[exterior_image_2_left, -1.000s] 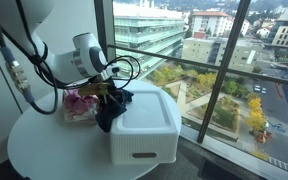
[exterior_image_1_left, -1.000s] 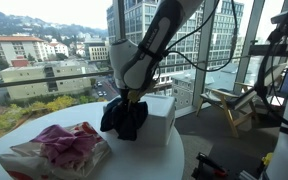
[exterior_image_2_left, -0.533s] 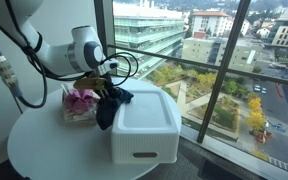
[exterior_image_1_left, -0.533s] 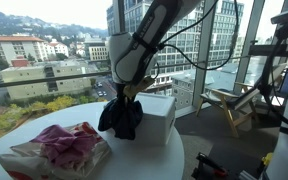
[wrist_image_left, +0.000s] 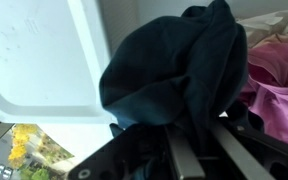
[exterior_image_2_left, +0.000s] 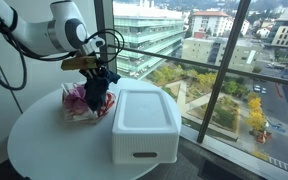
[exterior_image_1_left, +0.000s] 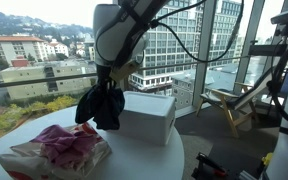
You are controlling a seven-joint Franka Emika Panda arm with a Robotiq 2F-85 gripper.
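- The dark cloth (exterior_image_1_left: pixel 99 107) is a crumpled navy-black garment, bunched into soft folds and hanging as a loose, drooping bundle (the wrist view shows its creases close up)
- The gripper (exterior_image_2_left: pixel 94 70) has its fingers pressed together on the top of the cloth, pinching it so that it dangles clear of the round white table (exterior_image_1_left: pixel 149 158)
- The cloth hangs just beside the white lidded box (exterior_image_2_left: pixel 144 125), above the near edge of the pink clothes pile (exterior_image_1_left: pixel 56 148)
- A second ago the cloth sagged against the box's corner; now it has been lifted and carried sideways towards the pink pile, and the arm stands higher
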